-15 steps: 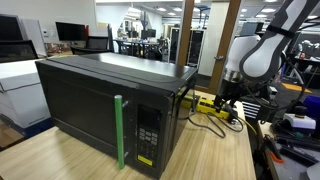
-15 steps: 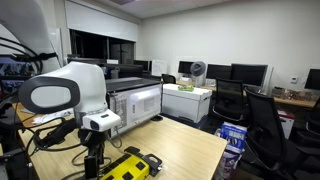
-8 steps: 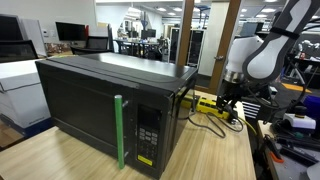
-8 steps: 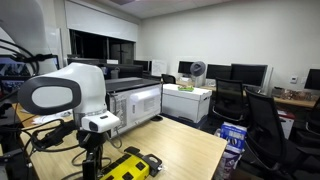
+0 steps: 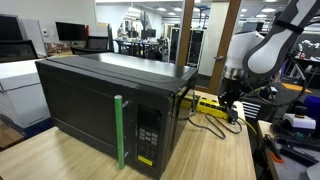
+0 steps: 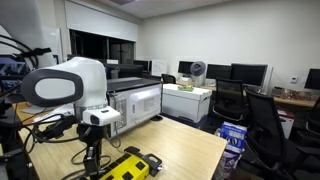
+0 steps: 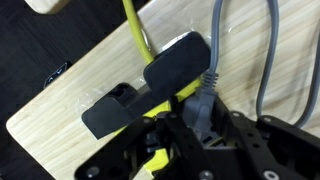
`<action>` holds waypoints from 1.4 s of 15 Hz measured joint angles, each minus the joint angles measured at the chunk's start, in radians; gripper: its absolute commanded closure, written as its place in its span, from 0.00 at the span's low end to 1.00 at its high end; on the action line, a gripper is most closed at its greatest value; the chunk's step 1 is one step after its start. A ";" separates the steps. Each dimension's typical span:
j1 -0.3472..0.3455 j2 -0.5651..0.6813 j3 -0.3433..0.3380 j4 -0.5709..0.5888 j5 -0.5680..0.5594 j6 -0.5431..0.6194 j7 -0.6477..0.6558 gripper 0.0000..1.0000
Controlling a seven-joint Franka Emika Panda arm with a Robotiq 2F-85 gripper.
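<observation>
In the wrist view a grey plug (image 7: pixel 201 108) sits in a black and yellow power strip (image 7: pixel 150 85) on the wooden table (image 7: pixel 80 60). My gripper (image 7: pixel 200 128) stands over it, its black fingers (image 7: pixel 173 138) close against both sides of the plug. A grey cable (image 7: pixel 270 50) runs from the plug across the table, and a yellow cable (image 7: pixel 135 30) leaves the strip. In both exterior views the gripper (image 5: pixel 230 100) (image 6: pixel 93 165) points straight down at the power strip (image 5: pixel 213 106) (image 6: pixel 125 168), behind the microwave (image 5: pixel 100 95).
The black microwave has a green handle (image 5: pixel 119 130) and takes up most of the table (image 5: pixel 215 150). Cables lie around the strip. Office desks, monitors (image 6: pixel 250 73) and chairs (image 6: pixel 265 125) stand beyond the table edge.
The jaws have closed in around the grey plug. The arm has shifted slightly above the power strip.
</observation>
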 measured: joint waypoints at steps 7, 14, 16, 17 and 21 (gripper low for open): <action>-0.015 -0.023 -0.003 0.017 -0.019 -0.103 0.031 0.92; -0.042 -0.035 0.010 0.136 0.029 -0.216 0.027 0.92; -0.042 -0.029 0.021 0.176 0.068 -0.236 0.012 0.92; -0.042 -0.022 0.028 0.197 0.098 -0.249 -0.005 0.92; -0.043 0.048 0.060 0.345 0.299 -0.412 -0.168 0.92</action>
